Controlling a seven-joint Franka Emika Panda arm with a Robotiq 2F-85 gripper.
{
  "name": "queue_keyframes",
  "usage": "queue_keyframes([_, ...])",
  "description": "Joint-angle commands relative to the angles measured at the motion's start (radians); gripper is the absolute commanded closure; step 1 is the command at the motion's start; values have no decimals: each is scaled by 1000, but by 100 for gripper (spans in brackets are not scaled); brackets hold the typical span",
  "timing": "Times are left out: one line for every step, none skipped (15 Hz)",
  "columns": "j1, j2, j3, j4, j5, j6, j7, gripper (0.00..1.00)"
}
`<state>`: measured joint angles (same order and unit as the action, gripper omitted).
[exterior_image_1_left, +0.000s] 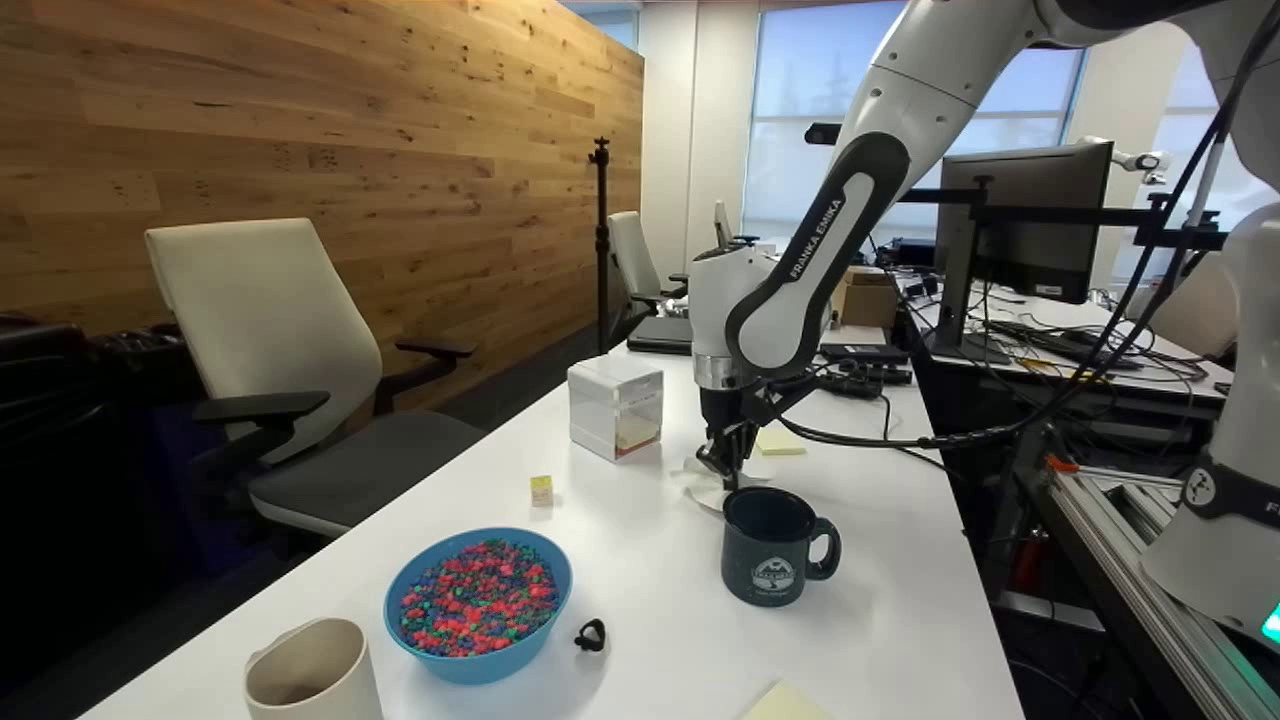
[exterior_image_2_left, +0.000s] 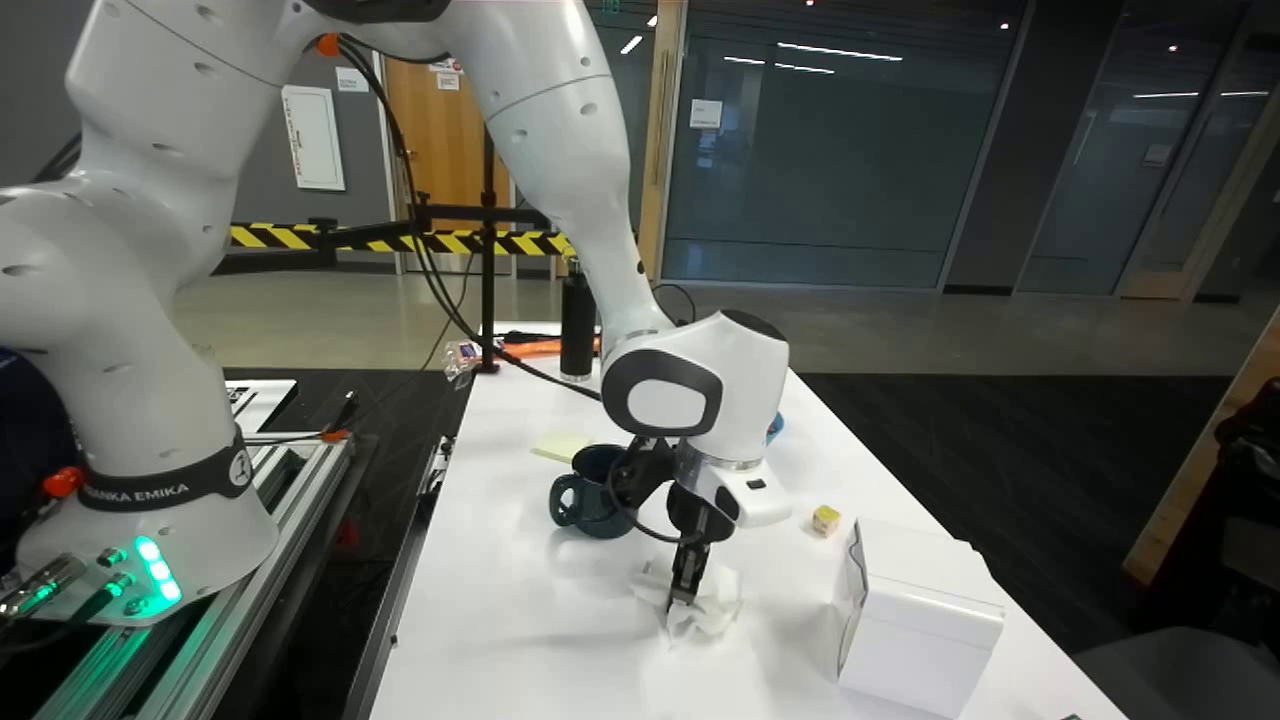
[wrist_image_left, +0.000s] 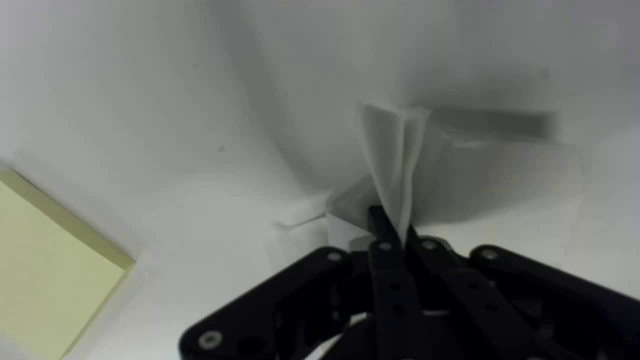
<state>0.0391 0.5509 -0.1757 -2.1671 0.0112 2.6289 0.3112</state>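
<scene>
My gripper is shut on a white tissue, and a pinched fold stands up between the fingertips. The rest of the tissue spreads on the white table around the fingers. In both exterior views the gripper points down at the tissue, low over the table. A dark mug stands upright close beside the gripper. A yellow sticky-note pad lies near the tissue in the wrist view; it also shows in an exterior view.
A white box with a clear side and a small yellowish cube stand on the table. A blue bowl holds many colourful bits. Near it are a black clip-like piece, a beige cup and another yellow pad.
</scene>
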Motion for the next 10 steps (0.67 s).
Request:
queue_keyframes([-29,9,-16,5,2,0,5,100])
queue_keyframes([-33,8,-18,3,3,1,5,100])
queue_keyframes([-37,8,-17,1,3,1,4,100])
queue_keyframes([-40,12,-17,2,4,6,3,100])
queue_keyframes([-39,10,-18,0,2,6,4,100])
queue_keyframes([-41,11,-17,0,2,6,4,100])
queue_keyframes([-42,10,-16,0,3,6,2,100])
queue_keyframes([-43,9,-15,-1,4,8,0,100])
queue_keyframes([-44,6,-15,-3,4,6,-2,100])
queue_keyframes([-46,3,-13,-5,5,7,-4,100])
